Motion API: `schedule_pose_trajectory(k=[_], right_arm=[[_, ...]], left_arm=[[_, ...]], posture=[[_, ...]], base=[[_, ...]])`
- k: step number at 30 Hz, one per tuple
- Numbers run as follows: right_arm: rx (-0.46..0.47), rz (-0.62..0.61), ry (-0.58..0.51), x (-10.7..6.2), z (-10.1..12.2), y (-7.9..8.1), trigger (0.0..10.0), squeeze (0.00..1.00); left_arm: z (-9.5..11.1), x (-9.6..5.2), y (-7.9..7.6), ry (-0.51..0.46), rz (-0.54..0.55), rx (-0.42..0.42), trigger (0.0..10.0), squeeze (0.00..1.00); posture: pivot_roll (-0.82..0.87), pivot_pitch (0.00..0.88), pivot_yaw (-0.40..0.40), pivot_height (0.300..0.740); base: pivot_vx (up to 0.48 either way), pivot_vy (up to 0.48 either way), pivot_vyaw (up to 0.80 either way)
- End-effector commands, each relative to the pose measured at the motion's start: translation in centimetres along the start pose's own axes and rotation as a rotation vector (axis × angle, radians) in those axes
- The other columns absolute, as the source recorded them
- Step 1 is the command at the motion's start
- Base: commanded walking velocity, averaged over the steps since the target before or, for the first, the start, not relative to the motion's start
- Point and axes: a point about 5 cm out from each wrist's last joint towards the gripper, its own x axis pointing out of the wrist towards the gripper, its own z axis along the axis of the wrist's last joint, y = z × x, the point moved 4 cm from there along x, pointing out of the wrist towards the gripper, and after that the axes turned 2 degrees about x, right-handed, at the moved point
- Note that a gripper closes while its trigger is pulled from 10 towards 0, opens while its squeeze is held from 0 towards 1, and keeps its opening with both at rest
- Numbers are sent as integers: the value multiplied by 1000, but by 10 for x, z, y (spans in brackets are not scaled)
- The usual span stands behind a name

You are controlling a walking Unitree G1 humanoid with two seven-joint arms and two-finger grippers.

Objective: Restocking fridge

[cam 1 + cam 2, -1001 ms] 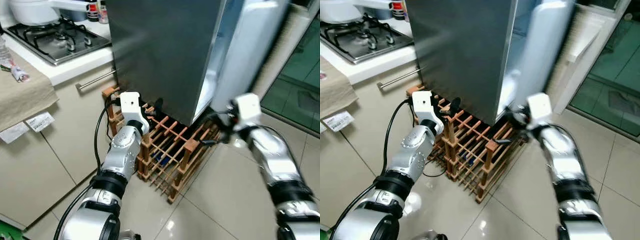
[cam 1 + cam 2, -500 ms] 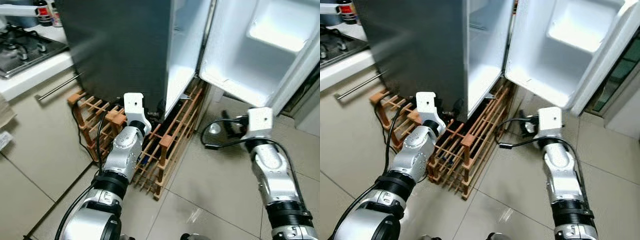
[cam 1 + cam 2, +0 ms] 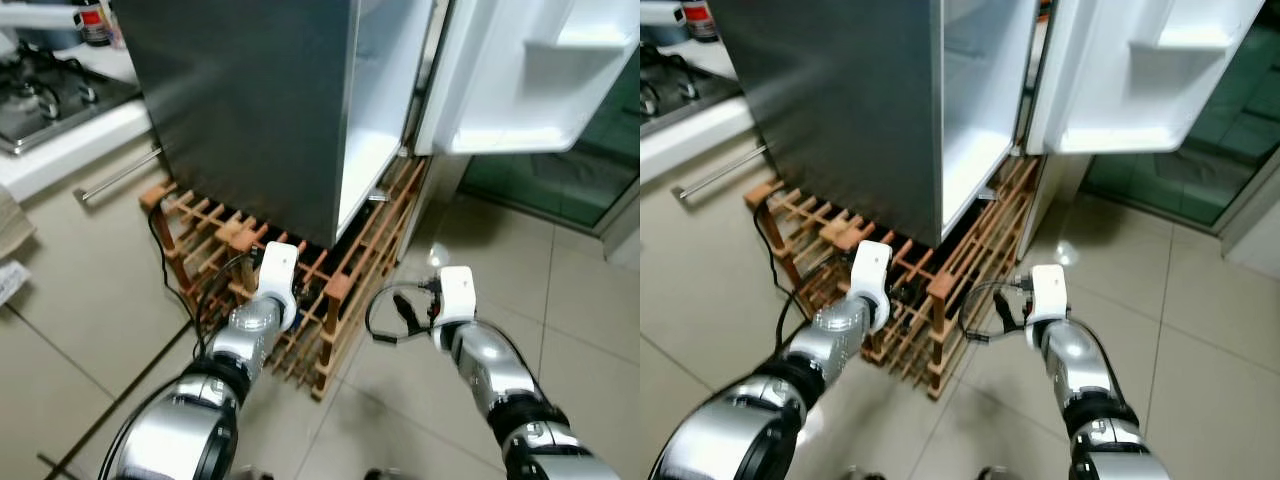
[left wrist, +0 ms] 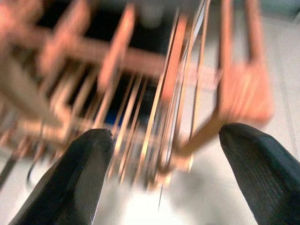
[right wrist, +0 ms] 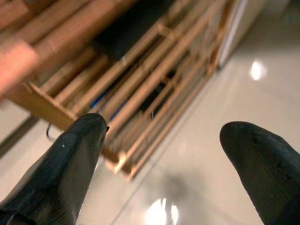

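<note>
Glossy beige floor tiles cover the lower half of the left eye view, and a tall grey steel fridge rises in the upper centre. Its white door is swung wide at the upper right, baring the white, lit interior. A low wooden slatted rack sits on the floor around the fridge's base. At the upper left a white counter carries a gas hob, with a steel drawer handle just below it. The left gripper is low in the centre, over the rack; the right gripper hovers above bare tile just right of the rack, a black cable looping beside it.

Right eye view — the same scene: the fridge stands in the upper centre with its door flung to the upper right, and both silver arms reach in from the bottom edge.

Left wrist view: two black fingers stand spread wide apart with nothing between them, and the rack's bars are blurred beyond.

Right wrist view: the fingers are likewise parted and empty — rack slats at the upper left of the frame, shiny tile at the lower right.
</note>
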Motion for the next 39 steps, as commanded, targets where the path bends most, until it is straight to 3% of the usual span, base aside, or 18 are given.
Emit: schedule_pose_trajectory(k=[1, 3, 4, 5, 6, 8, 10, 17, 23, 29, 39], right_arm=[[66, -26, 69, 0, -15, -4, 10000, 0], [145, -54, 179, -5, -43, -5, 10000, 0], [145, -54, 179, -5, -43, -5, 10000, 0], [173, -61, 274, -10, -67, -3, 10000, 0], [173, -61, 274, -10, -67, -3, 10000, 0], [175, -69, 380, -18, -92, 0, 10000, 0], [138, -78, 452, -25, -109, -1, 10000, 0], [108, -47, 493, -28, -120, 6, 10000, 0], [81, -50, 521, -32, -129, 7, 10000, 0], [69, -58, 513, -30, -129, 13, 10000, 0], [52, -61, 499, -27, -127, 19, 10000, 0]], left_arm=[[-21, -2, -3, 86, 3, 6, 10000, 0], [-54, -8, -4, 204, 2, 37, 10000, 0], [-54, -8, -4, 204, 2, 37, 10000, 0], [-85, -17, 0, 316, 6, 95, 10000, 0], [-85, -17, 0, 316, 6, 95, 10000, 0], [-117, -31, 12, 430, 51, 107, 10000, 0], [-136, -40, 20, 490, 80, 98, 10000, 0], [-143, -45, 26, 501, 104, 64, 10000, 0], [-145, -45, 21, 499, 99, 75, 10000, 0], [-142, -43, 17, 490, 88, 94, 10000, 0], [-142, -45, 28, 487, 101, 97, 10000, 0]], posture=[[-92, 0, 7, 740], [-95, 0, 13, 740], [-95, 0, 13, 740], [-99, 0, 15, 740], [-99, 0, 15, 740], [-103, 0, 20, 740], [-105, 0, 25, 740], [-96, 0, 17, 740], [-91, 0, 20, 740], [-92, 0, 27, 740], [-91, 0, 27, 740]], base=[[0, 0, 0], [0, 0, 0], [0, 0, 0], [0, 0, 0], [0, 0, 0], [0, 0, 0], [0, 0, 0], [0, 0, 0], [0, 0, 0], [0, 0, 0], [0, 0, 0]])
